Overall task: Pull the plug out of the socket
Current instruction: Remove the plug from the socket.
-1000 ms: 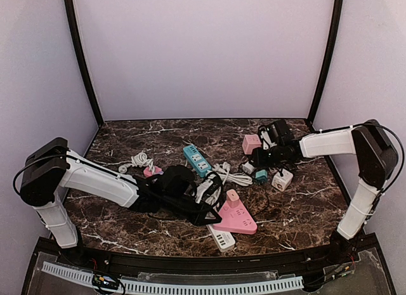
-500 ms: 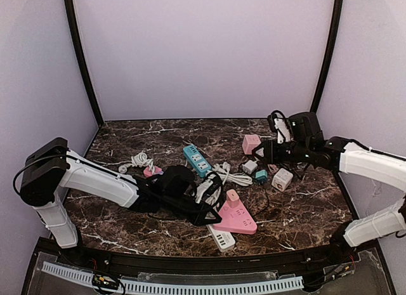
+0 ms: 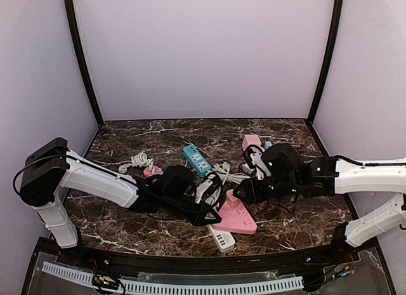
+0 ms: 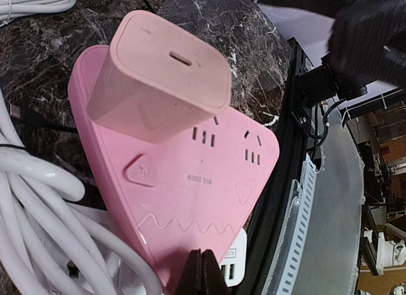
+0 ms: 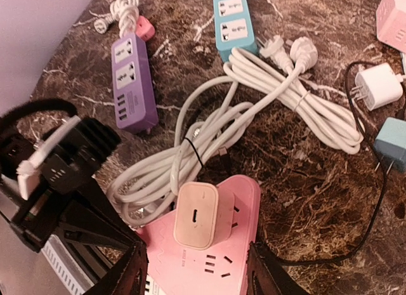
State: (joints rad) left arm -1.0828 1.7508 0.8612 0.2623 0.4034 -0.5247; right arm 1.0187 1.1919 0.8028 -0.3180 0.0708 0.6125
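- Within the last second the right arm has been swung from the far right of the worktop (image 3: 127, 133), where it was among the small adapters, across to the middle. The right hand (image 3: 245, 195) is now brought up just right of the plug (image 3: 232, 197).
- The right hand is seen released. Its two fingers are spread to either side in the right wrist view, nothing is held between them, and the plug is not yet touched.
- The left arm has not been moved over the same second. The left hand (image 4: 202, 276) is clenched on nothing, and its closed tips are set against the near edge of the socket (image 4: 203, 187), apparently to pin it down.
- The plug, a pale pink block, is seated upright in the socket, a pink triangular block lying near the middle of the worktop, just beside a coil of white cable (image 5: 254, 98).
- The approach can be judged as all but done. The grip on the plug and the pull itself are still to be made.
- A short line of small print is carried on the socket face below its outlets, but it is too small to be read.
- A power symbol is moulded into the triangular button (image 4: 143, 171). No brand is seen on the plug, only an oval port in its top face.
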